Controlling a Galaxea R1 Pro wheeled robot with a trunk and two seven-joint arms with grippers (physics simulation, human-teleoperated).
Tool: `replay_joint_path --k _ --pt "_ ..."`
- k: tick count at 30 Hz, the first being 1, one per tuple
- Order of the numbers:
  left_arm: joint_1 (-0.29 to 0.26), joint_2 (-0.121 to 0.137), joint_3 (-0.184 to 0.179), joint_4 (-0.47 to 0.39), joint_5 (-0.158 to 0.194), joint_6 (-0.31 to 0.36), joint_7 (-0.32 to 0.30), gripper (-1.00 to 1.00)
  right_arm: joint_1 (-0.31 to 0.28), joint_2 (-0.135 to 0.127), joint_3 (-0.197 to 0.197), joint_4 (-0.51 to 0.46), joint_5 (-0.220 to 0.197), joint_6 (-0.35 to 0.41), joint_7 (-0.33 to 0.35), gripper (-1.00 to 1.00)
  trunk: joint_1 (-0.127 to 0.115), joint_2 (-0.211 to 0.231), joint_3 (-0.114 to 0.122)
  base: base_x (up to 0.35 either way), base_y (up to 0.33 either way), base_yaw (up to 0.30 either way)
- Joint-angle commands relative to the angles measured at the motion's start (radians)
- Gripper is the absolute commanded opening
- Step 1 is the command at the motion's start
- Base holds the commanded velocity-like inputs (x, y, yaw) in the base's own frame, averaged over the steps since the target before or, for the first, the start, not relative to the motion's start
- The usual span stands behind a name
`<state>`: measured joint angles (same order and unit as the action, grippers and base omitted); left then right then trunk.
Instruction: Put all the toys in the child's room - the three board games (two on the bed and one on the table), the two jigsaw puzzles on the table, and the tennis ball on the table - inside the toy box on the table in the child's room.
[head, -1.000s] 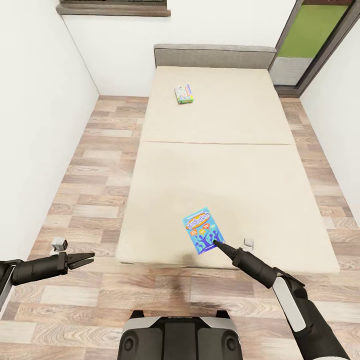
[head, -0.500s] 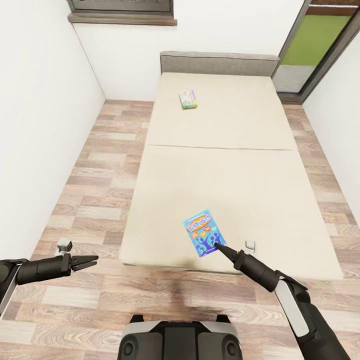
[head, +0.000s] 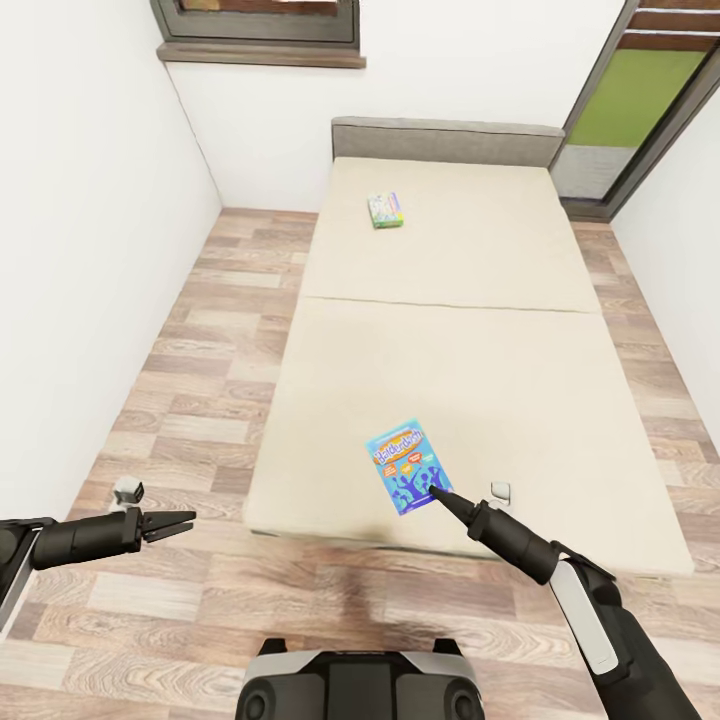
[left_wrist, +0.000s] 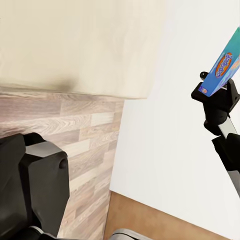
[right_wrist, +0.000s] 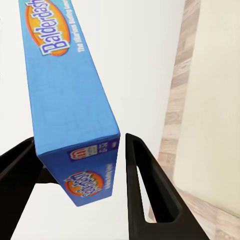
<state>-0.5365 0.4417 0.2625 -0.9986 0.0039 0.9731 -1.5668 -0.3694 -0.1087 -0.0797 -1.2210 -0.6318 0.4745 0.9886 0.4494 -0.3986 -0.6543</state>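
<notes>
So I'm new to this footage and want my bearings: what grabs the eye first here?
The bright blue Balderdash board game stands out, held between the right gripper's fingers above the near end of the cream bed. A second, greenish board game lies far up the bed near the grey headboard. The left gripper hangs empty over the wood-plank floor.

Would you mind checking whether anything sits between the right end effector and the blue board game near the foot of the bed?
Nothing visible does. The right end effector is already at the blue board game, whose end lies between its fingers in the wrist view.
</notes>
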Motion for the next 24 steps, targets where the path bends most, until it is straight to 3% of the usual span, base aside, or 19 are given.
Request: replay_joint_path --k 1,8,14,24 --pt "0.000 0.001 0.000 0.000 -0.001 0.011 -0.004 1.00 0.000 0.000 0.000 0.000 -0.006 0.008 0.001 -1.00 0.001 -0.001 0.001 0.000 0.000 0.071" --pt "-0.001 0.000 -0.001 0.000 -0.001 0.009 -0.004 1.00 0.000 -0.001 0.000 0.000 -0.006 0.007 0.002 -1.00 0.001 -0.001 0.012 0.000 0.000 0.071" --pt "-0.001 0.000 -0.002 0.000 -0.001 0.008 -0.004 1.00 0.002 -0.001 -0.014 0.000 -0.005 0.006 0.043 -1.00 0.001 -0.001 0.022 0.000 0.000 0.029" --pt "0.000 -0.003 -0.002 0.000 -0.001 0.007 -0.004 1.00 0.007 0.000 -0.032 0.001 -0.003 0.006 0.059 -1.00 0.001 -0.001 0.039 0.000 0.000 -0.062"
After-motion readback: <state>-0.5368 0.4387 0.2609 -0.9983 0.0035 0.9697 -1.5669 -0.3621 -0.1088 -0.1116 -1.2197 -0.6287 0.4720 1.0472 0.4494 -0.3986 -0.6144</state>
